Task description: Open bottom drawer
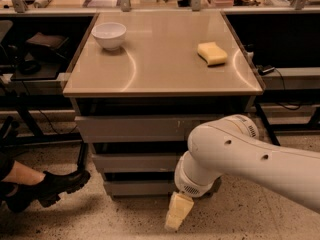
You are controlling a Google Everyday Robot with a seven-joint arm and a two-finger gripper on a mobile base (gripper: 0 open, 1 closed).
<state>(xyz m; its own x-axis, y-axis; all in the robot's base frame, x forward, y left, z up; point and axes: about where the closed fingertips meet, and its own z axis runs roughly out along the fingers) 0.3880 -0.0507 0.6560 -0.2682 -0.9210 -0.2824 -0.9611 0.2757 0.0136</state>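
Approach: claw [179, 211] hangs by the floor [100, 221], just in front of the closed bottom drawer [137, 187]; I cannot tell its grip state. Next, probably lift and catch the drawer's front.

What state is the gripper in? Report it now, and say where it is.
Gripper: open or closed cannot be told. It hangs low near the floor, just in front of the bottom drawer, at its right end.
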